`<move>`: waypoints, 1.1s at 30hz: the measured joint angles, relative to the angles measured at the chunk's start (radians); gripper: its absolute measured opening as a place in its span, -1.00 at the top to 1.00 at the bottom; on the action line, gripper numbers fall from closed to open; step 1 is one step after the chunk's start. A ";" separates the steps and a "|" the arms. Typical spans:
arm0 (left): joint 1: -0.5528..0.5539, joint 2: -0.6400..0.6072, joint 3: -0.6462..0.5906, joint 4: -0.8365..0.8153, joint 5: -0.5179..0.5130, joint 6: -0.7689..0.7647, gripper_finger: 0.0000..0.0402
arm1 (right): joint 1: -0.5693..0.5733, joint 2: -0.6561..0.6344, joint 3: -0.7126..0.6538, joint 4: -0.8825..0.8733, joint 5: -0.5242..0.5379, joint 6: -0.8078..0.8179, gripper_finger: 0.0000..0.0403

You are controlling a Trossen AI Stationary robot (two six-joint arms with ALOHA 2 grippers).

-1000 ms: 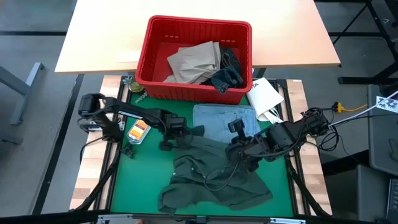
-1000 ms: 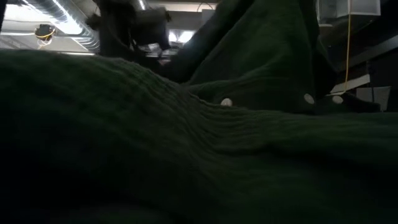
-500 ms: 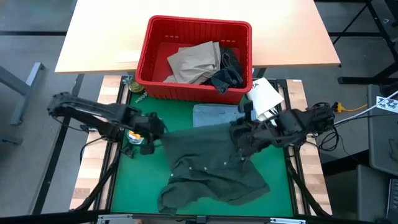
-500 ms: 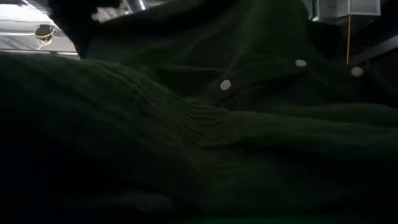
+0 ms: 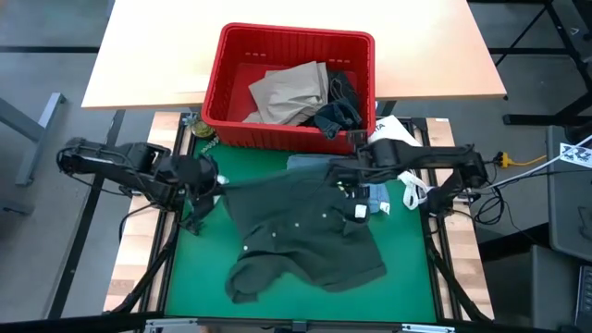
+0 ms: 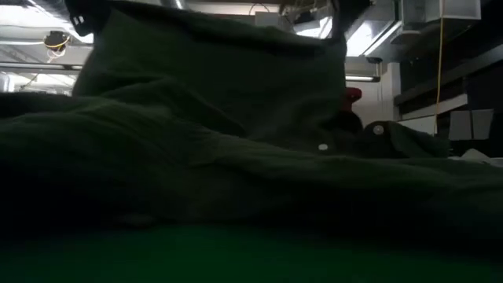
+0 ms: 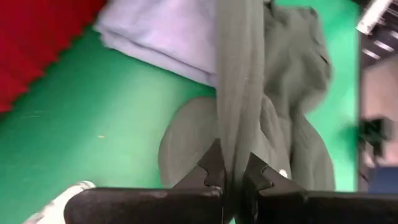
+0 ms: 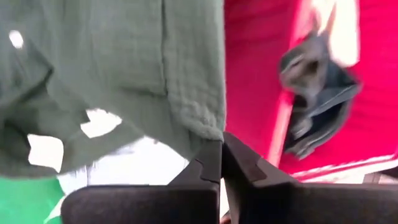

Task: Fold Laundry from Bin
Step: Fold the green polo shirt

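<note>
left arm: reaches in from the left edge, elbow bent | left gripper (image 5: 215, 182): jaws clamped on cloth | right arm: stretches in from the right, forearm level | right gripper (image 5: 340, 172): jaws clamped on cloth

Two dark, near-black arms here, built of slim jointed links with chunkier blocks at the joints, black cables looping off the right one by its base. The left gripper (image 7: 231, 177) shows two matte black fingers with notched, stepped inner faces rising from a flat dark crossbar. The right gripper (image 8: 222, 163) matches it: black angular fingers, same broad bar.
</note>
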 joint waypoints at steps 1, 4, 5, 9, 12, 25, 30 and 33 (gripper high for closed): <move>0.000 0.008 0.000 0.002 -0.031 -0.001 1.00 | -0.013 -0.001 -0.031 0.000 -0.008 0.000 0.99; 0.002 0.053 0.000 0.015 -0.107 0.000 1.00 | -0.041 -0.006 -0.121 0.002 -0.029 0.001 0.99; 0.002 0.072 0.000 0.025 -0.119 0.000 1.00 | -0.046 -0.008 -0.146 0.002 -0.032 0.003 0.99; 0.002 0.161 -0.001 0.045 -0.126 0.057 0.98 | -0.051 -0.019 -0.231 0.000 -0.053 0.004 0.99; 0.002 0.231 -0.002 0.043 -0.124 0.079 0.92 | -0.050 -0.029 -0.276 -0.007 -0.054 0.004 0.99; 0.008 0.291 0.019 -0.059 -0.242 0.132 0.97 | -0.050 -0.098 -0.311 0.025 0.024 0.000 0.99; 0.037 0.274 0.035 -0.103 -0.283 0.132 0.98 | -0.053 -0.112 -0.311 0.082 0.091 -0.014 0.99; 0.056 0.278 0.035 -0.115 -0.285 0.132 0.95 | -0.059 -0.106 -0.310 0.084 0.094 -0.031 0.99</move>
